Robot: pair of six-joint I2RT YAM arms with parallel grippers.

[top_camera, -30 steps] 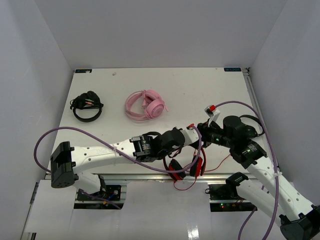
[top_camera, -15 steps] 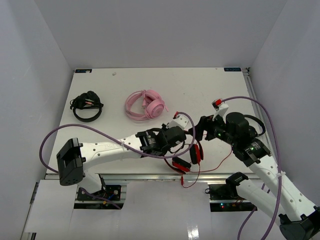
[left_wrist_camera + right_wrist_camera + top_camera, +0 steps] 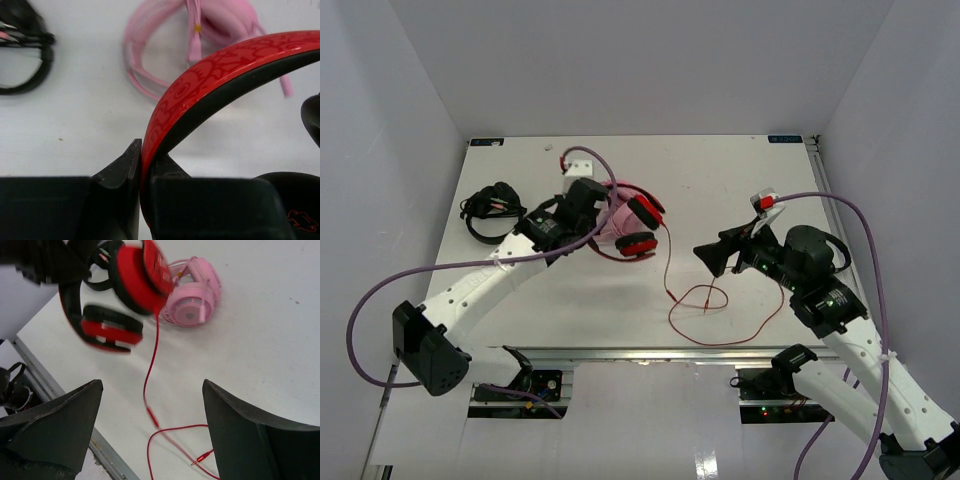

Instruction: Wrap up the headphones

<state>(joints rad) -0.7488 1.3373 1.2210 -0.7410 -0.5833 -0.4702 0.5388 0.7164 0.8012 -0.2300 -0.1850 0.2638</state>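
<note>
My left gripper (image 3: 592, 212) is shut on the band of the red headphones (image 3: 642, 228) and holds them in the air next to the pink pair. In the left wrist view the red-and-black band (image 3: 225, 65) is pinched between the jaws of the left gripper (image 3: 142, 155). The thin red cable (image 3: 667, 270) hangs from an ear cup and loops on the table (image 3: 730, 338). My right gripper (image 3: 712, 256) stands open above that loop, holding nothing. In the right wrist view the right gripper (image 3: 151, 385) spans the cable (image 3: 149, 371), with the plug (image 3: 202, 457) below and the blurred ear cups (image 3: 125, 300) above.
Pink headphones (image 3: 613, 222) lie just behind the red pair, also seen from the wrists (image 3: 150, 50) (image 3: 195, 295). Small black headphones (image 3: 492, 212) sit at the far left. The table's near rail (image 3: 650, 352) runs close to the cable loop.
</note>
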